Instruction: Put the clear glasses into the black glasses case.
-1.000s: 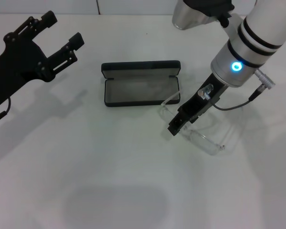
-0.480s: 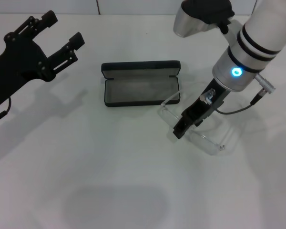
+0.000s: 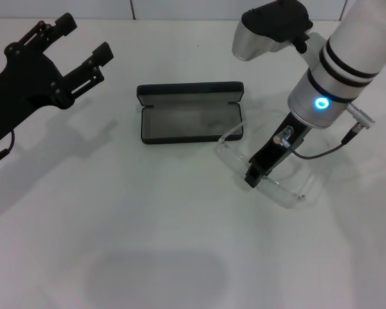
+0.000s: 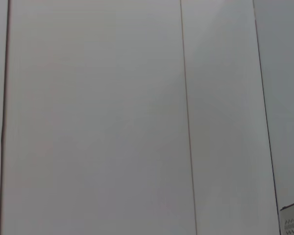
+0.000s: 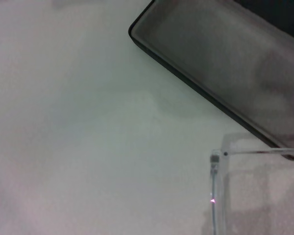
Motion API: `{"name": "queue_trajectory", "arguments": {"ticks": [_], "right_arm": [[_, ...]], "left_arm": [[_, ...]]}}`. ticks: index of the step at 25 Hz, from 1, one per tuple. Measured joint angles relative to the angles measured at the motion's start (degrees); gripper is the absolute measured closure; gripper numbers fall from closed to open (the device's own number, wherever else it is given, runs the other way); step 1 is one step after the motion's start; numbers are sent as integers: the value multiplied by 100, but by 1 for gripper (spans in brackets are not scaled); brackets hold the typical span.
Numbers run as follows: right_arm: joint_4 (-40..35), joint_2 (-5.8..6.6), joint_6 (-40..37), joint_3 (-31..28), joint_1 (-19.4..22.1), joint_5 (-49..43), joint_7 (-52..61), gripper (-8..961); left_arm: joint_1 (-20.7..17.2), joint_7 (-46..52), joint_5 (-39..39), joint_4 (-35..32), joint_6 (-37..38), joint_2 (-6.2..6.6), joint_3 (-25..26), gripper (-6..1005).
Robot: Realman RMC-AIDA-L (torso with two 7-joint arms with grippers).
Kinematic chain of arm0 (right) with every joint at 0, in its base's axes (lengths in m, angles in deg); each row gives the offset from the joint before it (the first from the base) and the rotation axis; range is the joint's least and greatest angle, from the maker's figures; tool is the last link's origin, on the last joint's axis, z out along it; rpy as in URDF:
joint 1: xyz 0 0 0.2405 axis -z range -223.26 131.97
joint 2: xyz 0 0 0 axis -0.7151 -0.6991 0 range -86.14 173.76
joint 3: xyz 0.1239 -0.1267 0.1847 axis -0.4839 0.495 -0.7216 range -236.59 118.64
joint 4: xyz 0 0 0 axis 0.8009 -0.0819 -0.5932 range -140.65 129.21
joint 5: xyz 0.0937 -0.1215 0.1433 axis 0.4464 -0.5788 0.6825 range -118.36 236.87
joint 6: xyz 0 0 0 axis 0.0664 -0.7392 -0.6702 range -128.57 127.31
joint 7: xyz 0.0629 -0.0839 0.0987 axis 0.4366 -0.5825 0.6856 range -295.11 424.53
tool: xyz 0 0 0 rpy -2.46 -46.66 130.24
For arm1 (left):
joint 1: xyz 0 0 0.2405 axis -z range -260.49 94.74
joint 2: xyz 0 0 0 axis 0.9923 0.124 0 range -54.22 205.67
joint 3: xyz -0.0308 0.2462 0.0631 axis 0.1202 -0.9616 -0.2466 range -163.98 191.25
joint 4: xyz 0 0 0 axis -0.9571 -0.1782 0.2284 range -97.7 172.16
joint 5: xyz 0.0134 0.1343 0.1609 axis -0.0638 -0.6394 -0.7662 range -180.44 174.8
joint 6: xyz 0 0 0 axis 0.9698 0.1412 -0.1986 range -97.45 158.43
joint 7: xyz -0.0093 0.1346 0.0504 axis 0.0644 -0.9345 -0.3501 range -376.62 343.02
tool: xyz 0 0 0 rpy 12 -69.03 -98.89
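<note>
The black glasses case [image 3: 190, 120] lies open at the middle of the white table, grey lining up and lid hinged back. The clear glasses [image 3: 273, 185] rest on the table just right of it, one thin arm reaching to the case's right front corner. My right gripper [image 3: 253, 176] points down at the glasses and its tip is over the bridge. The right wrist view shows the case's grey interior [image 5: 225, 63] and the glasses' hinge and arm [image 5: 214, 196]. My left gripper [image 3: 85, 40] hangs open at the far left, well away from both.
The table [image 3: 148, 225] is white and bare around the case and glasses. A shadow falls on its near middle. The left wrist view shows only pale wall panels.
My right gripper has slid a little to the right and toward the front, along the glasses. The glasses, the case and the left arm have stayed where they were.
</note>
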Motion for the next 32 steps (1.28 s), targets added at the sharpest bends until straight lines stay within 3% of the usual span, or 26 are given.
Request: {"name": "queue_trajectory", "arguments": {"ticks": [1, 3, 9, 17, 32], "right_arm": [[2, 0, 2, -9, 8, 1, -1, 418], [2, 0, 5, -19, 19, 15, 1, 629], [1, 8, -43, -33, 32, 30, 47, 781], [-507, 33, -401, -163, 112, -16, 195, 784], [-3106, 60, -1414, -1521, 1338, -415, 129, 834]], "left_arm": [[0, 1, 2, 0, 0, 0, 0, 245], [0, 1, 9, 0, 3, 0, 0, 245], [0, 3, 12, 0, 4, 0, 3, 245], [-39, 3, 18, -4, 14, 8, 32, 246], [-6, 5, 81, -38, 35, 9, 175, 247]]}}
